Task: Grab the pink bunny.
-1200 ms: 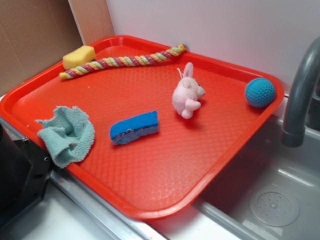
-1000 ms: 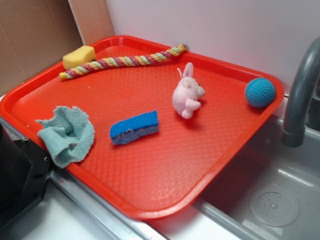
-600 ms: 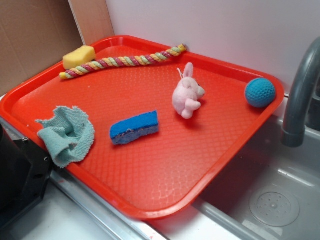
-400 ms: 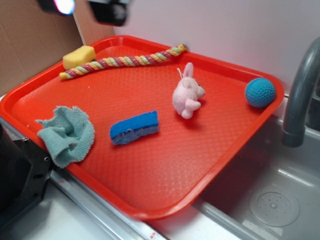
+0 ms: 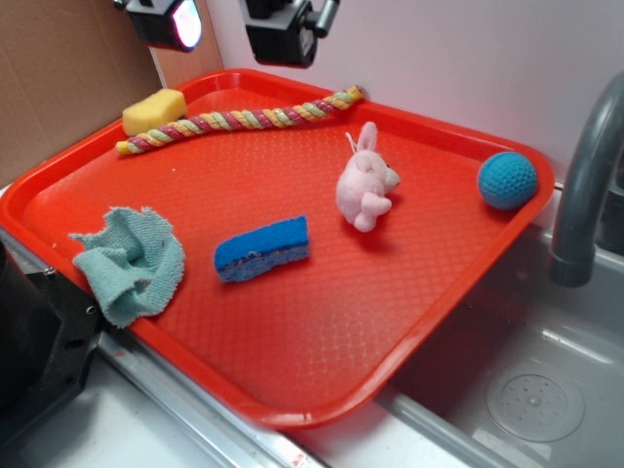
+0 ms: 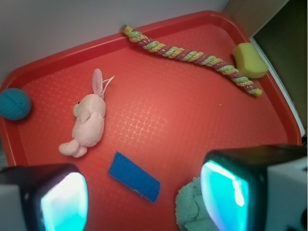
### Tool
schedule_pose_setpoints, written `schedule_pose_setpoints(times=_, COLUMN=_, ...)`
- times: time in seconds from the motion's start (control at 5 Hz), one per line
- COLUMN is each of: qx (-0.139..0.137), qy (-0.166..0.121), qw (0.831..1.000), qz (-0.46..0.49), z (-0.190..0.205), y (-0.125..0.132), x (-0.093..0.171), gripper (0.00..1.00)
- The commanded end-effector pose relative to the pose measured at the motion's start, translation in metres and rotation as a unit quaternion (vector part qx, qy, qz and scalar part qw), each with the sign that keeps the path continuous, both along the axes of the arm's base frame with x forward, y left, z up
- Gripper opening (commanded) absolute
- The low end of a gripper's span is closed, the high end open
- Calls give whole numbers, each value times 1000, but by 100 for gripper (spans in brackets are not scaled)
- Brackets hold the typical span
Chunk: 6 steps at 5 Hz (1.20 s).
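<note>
The pink bunny (image 5: 365,182) lies on the red tray (image 5: 322,322), right of its middle, ears pointing to the back wall. In the wrist view the pink bunny (image 6: 88,122) shows at the left, well away from the fingers. My gripper (image 5: 226,21) hangs high over the tray's middle, above the blue sponge, to one side of the bunny. It stands open, its two fingers (image 6: 65,201) wide apart with nothing between them; from the wrist the gripper (image 6: 144,198) frames the blue sponge far below.
On the tray lie a blue sponge (image 5: 262,248), a teal cloth (image 5: 132,263), a yellow sponge (image 5: 154,110), a braided rope toy (image 5: 241,119) and a teal crocheted ball (image 5: 507,180). A sink basin (image 5: 534,390) and grey faucet (image 5: 585,185) are at the right.
The gripper has come into the exterior view at the top left and dropped lower over the tray's middle. Nothing on the tray has moved.
</note>
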State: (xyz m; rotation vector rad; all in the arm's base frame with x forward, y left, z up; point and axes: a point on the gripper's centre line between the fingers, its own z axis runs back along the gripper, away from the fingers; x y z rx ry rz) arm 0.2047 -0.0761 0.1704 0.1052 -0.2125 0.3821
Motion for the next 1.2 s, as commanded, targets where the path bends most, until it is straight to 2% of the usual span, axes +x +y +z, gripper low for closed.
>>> schedule_pose_setpoints(times=0.0, qx=-25, qy=-21, qw=999, qz=6, z=-22, y=-24, x=44, gripper=100)
schedule_pose_setpoints(times=0.2, qx=-40, qy=-25, qw=999, qz=3, z=-50, y=-41, x=65, gripper=100)
schedule_pose_setpoints(times=0.4, qx=-61, qy=-13, qw=998, qz=16, z=-80, y=-46, x=73, gripper=100)
schedule_pose_setpoints(times=0.6, qx=-84, qy=16, qw=996, qz=24, z=-116, y=-32, x=77, gripper=100)
schedule_pose_setpoints(times=0.8, qx=-88, qy=52, qw=995, qz=16, z=-142, y=-22, x=80, gripper=100)
schedule_pose_setpoints(times=1.0, qx=-66, qy=69, qw=995, qz=12, z=-136, y=-22, x=85, gripper=0)
